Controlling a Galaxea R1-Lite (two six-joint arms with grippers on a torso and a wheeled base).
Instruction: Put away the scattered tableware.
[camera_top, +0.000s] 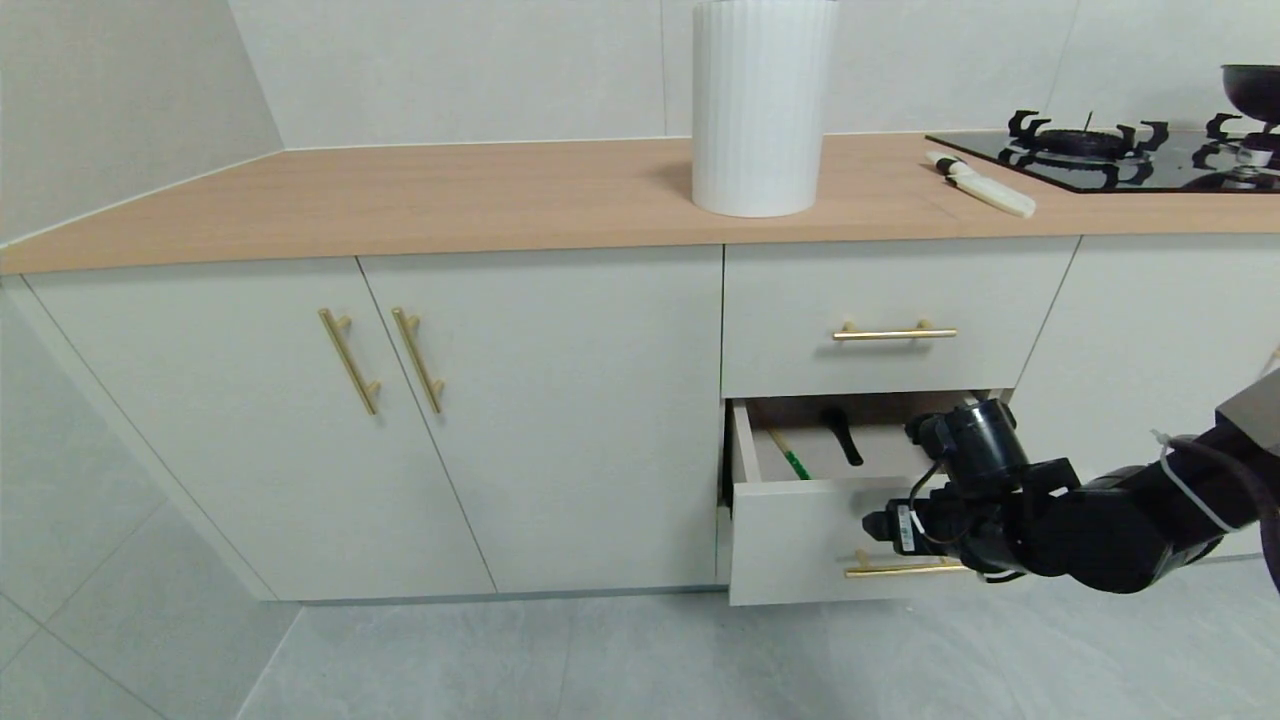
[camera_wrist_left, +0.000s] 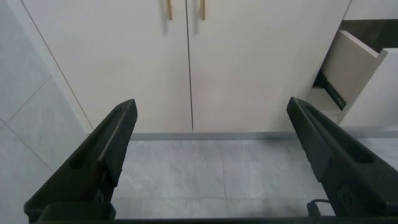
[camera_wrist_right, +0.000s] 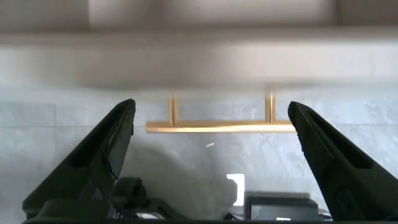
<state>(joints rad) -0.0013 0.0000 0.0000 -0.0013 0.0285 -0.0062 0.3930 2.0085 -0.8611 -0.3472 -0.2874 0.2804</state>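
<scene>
Right claw (camera_wrist_right: 211, 115): we see it spread wide, gripping nothing.
Handle (camera_wrist_right: 221, 127): just ahead, facing the gap.
Utensils (camera_top: 842, 435): in open drawer (camera_top: 790, 540) beyond.

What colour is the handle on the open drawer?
Brass-gold. The drawer handle shows best in the right wrist view.

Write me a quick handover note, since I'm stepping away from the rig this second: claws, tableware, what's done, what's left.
Left claw: open, empty, low before the cabinet doors.
Right claw: open at the lower drawer's gold handle, not closed on it.
Done: drawer is out; a black utensil and a green-tipped stick lie inside.
Left: a white utensil lies on the counter by the hob; probably stow it, then shut the drawer.
</scene>
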